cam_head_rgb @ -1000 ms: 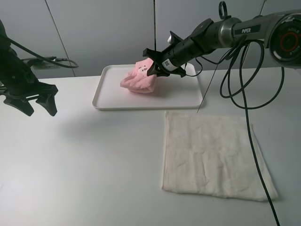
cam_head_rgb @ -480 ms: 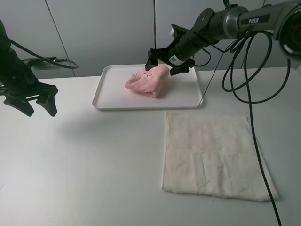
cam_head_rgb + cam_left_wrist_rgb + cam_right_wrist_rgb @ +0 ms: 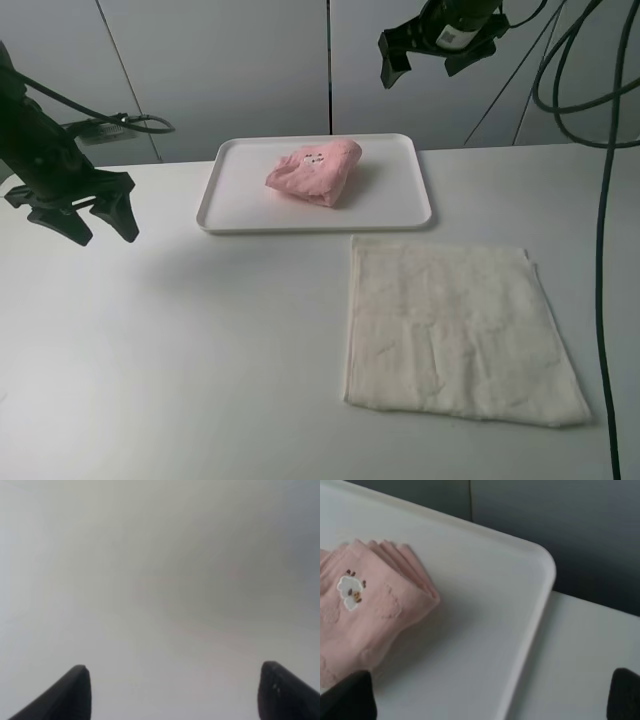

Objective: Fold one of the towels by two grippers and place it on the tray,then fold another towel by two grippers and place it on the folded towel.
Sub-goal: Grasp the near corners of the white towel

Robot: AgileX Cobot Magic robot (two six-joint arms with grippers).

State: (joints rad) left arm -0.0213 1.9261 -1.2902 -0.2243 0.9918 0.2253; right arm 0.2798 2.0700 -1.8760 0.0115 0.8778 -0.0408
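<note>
A folded pink towel (image 3: 314, 171) lies on the white tray (image 3: 405, 205) at the back of the table. It also shows in the right wrist view (image 3: 365, 612) on the tray (image 3: 530, 605). A cream towel (image 3: 450, 328) lies flat and unfolded on the table in front of the tray. My right gripper (image 3: 432, 55) is open and empty, high above the tray's right end. My left gripper (image 3: 98, 225) is open and empty over the table at the far left, away from both towels.
Black cables (image 3: 600, 230) hang from the right arm down along the right side, just past the cream towel's right edge. Grey wall panels (image 3: 240, 60) stand behind the table. The white table (image 3: 200, 350) stretches to the left and front.
My right gripper let go of the pink towel on the tray, then rose up and to the right. My left gripper shifted slightly right.
</note>
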